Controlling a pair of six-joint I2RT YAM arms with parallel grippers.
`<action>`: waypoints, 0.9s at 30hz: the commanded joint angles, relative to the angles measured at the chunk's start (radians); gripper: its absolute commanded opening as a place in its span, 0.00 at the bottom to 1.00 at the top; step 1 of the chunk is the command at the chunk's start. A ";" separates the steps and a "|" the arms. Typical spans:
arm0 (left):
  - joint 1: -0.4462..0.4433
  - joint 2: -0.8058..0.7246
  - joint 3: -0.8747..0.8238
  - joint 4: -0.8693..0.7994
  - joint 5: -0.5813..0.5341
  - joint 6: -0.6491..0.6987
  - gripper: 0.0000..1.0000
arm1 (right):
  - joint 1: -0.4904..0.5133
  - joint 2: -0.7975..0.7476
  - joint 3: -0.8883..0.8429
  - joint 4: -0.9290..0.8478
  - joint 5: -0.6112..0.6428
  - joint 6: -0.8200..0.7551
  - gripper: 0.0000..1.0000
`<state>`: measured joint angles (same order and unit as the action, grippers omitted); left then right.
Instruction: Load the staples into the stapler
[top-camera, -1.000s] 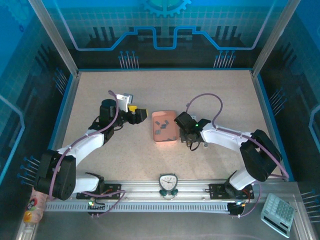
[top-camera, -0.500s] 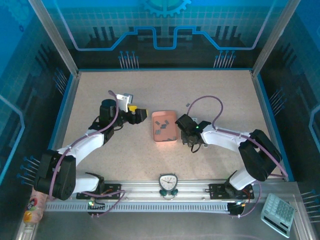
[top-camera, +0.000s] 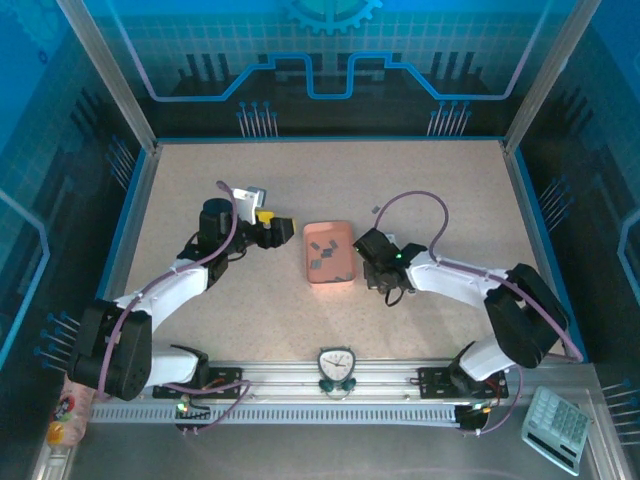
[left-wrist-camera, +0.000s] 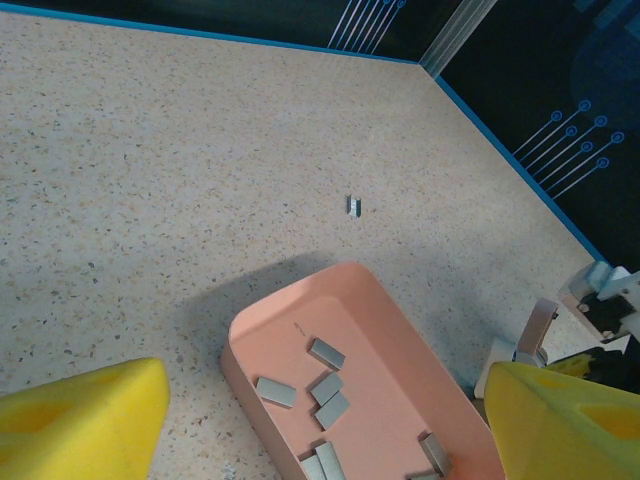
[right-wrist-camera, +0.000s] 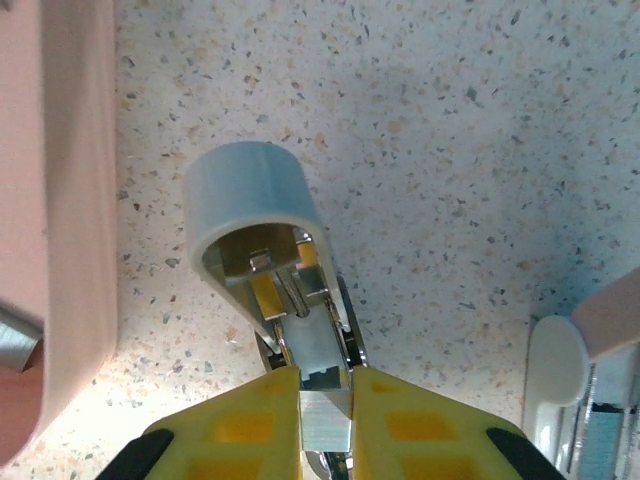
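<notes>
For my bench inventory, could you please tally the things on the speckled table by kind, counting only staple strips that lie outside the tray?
Pink rectangular plastic tray: 1
Small staplers: 2, a light blue plastic stapler under the right fingers and a white and pink stapler beside it
Dark grey staple strip outside the tray: 1
Total: 4

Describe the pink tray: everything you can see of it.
The pink tray is a shallow rectangle with rounded corners and a low rim, matte plastic by its look. It lies flat on the speckled table between the arms. Several grey staples lie loose inside, at mixed angles. The right pincer, shut on a staple strip, is beside it, apart.
</notes>
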<state>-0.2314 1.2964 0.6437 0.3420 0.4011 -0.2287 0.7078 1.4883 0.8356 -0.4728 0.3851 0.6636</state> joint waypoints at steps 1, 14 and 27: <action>-0.005 -0.021 -0.013 0.007 0.010 0.032 0.84 | -0.019 -0.066 -0.041 0.061 -0.009 -0.098 0.17; -0.006 -0.025 -0.021 0.032 0.020 0.031 0.83 | -0.096 -0.264 -0.260 0.293 -0.159 -0.271 0.17; -0.008 -0.021 -0.022 0.036 0.021 0.037 0.83 | -0.111 -0.203 -0.255 0.344 -0.201 -0.295 0.17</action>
<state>-0.2321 1.2964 0.6361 0.3492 0.4015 -0.2256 0.6109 1.2652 0.5823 -0.1524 0.1986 0.3866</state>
